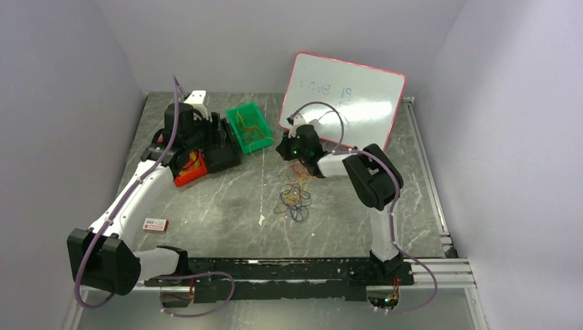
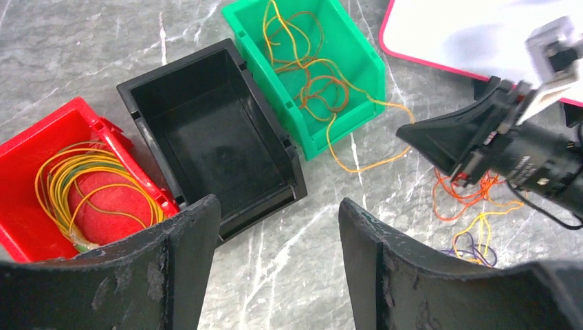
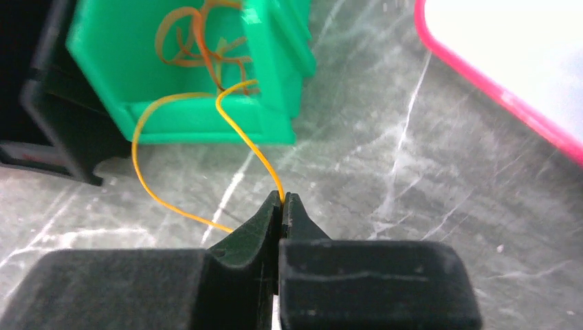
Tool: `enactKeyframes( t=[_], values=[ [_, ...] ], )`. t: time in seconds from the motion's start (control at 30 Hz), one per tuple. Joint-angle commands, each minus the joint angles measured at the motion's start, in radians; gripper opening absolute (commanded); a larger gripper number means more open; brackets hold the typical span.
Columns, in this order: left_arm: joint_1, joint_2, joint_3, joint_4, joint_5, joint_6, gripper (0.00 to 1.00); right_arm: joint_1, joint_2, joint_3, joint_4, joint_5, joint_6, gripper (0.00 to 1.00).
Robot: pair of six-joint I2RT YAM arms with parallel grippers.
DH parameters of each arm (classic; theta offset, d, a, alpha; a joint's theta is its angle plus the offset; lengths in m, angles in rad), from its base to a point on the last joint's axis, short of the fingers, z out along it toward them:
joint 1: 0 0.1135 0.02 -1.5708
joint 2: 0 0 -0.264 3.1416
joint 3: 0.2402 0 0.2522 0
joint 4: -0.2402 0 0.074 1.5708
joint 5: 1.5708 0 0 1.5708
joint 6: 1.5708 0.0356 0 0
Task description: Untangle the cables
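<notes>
Right claw [image 3: 283, 199] is pinched tight on one orange cable [image 3: 237, 130] that runs into the green bin [image 3: 103, 41] at eleven o'clock. Lift slowly, so the tangle [image 1: 294, 198] on the desk [image 1: 227, 206] isn't dragged along. Left claw [image 2: 275, 206] hangs apart, holding nothing.

1. The pink-rimmed whiteboard [image 1: 357, 110], propped at the back on my right side, carries faint blue handwriting that reads "Love is". Anything after that is too pale for me to make out.
2. The small white and red card [image 1: 155, 225] lying at my near left bears print, too small to read.
3. My right gripper [image 2: 412, 137] has tiny white lettering on its black body, illegible.
</notes>
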Motion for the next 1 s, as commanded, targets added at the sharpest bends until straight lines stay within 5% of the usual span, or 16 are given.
enactKeyframes(
  t=[0.0,0.6,0.97],
  values=[
    [0.005,-0.042,-0.018,-0.005,-0.034,0.015,0.68,0.018,-0.125,-0.003,0.052,-0.019,-0.061,0.0],
    [0.005,-0.069,-0.057,-0.034,-0.036,0.014,0.67,0.079,0.116,0.392,-0.054,-0.01,-0.228,0.0],
    [0.006,-0.073,-0.07,-0.038,-0.036,0.016,0.65,0.081,0.272,0.562,0.035,-0.018,-0.316,0.0]
  ],
)
